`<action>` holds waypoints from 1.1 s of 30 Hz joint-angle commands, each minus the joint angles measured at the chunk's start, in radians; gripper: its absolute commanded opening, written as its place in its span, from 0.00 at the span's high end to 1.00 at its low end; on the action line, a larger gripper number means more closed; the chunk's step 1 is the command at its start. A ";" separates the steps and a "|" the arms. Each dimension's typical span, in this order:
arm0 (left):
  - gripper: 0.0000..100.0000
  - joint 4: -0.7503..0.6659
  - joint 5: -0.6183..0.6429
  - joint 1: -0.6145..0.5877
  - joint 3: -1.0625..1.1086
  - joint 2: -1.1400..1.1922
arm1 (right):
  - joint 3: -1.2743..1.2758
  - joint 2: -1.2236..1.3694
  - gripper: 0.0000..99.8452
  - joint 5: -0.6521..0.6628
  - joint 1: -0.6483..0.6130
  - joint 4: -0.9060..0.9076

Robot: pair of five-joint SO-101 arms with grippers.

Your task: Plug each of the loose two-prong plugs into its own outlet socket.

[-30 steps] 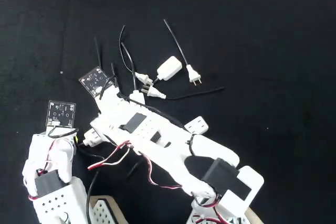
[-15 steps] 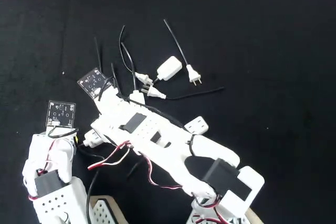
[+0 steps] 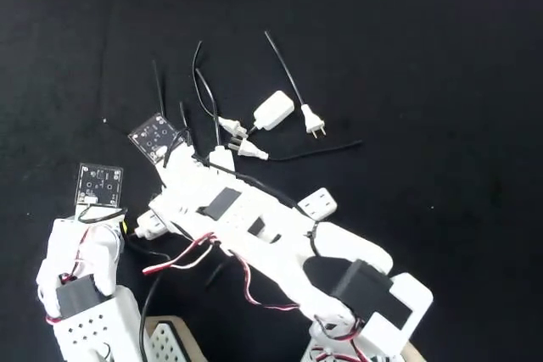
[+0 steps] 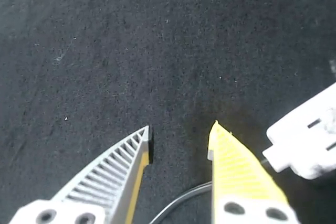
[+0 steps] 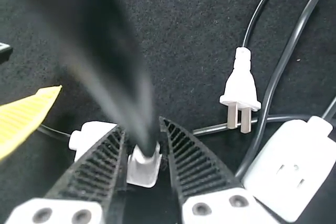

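R gripper (image 5: 142, 132): I see it clamped on plug's cord, pinched btwn both fingers (image 5: 100, 166);
Plug look: white body, black cord (image 5: 107, 51) (blurry near lens);
L gripper (image 4: 178, 141): parted, empty

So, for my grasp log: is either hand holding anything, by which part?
The right hand grips a white plug on a black cord by the cord; the left hand is empty.

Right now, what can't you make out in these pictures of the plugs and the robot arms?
The plug in the right gripper: its prongs are hidden behind the fingers, right wrist view.
The cord of that plug: blurred, too near the right wrist camera.
The socket block: cut off by the right wrist view's edge.
A white piece: cut off by the left wrist view's edge; cannot tell what it is.
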 commanded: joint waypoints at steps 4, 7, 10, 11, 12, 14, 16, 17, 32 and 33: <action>0.81 -0.003 0.000 0.013 0.018 -0.005 | 0.071 -0.090 0.99 -0.035 -0.032 0.006; 0.81 -0.026 0.002 0.015 0.016 -0.006 | 0.111 -0.205 0.99 -0.035 -0.032 0.006; 0.81 -0.044 0.002 0.015 0.013 -0.006 | 0.154 -0.349 0.99 -0.034 -0.020 0.006; 0.81 -0.046 0.002 0.016 0.007 -0.006 | 0.168 -0.398 0.99 -0.034 -0.008 0.006; 0.81 -0.046 0.003 0.016 -0.004 -0.006 | 0.180 -0.447 0.99 -0.035 0.003 0.005; 0.81 -0.046 0.020 0.016 -0.030 -0.006 | 0.208 -0.539 0.99 -0.035 0.028 -0.002; 0.81 -0.046 0.054 0.022 -0.079 -0.006 | 0.232 -0.624 0.99 -0.037 0.043 -0.012; 0.81 -0.041 0.068 0.041 -0.107 -0.006 | 0.251 -0.662 0.99 -0.037 0.048 -0.018; 0.81 -0.144 0.226 0.542 -0.209 -0.031 | 0.575 -1.179 0.99 -0.175 0.058 -0.121; 0.81 -0.143 0.250 0.555 -0.222 -0.031 | 0.585 -1.196 0.99 -0.175 0.058 -0.123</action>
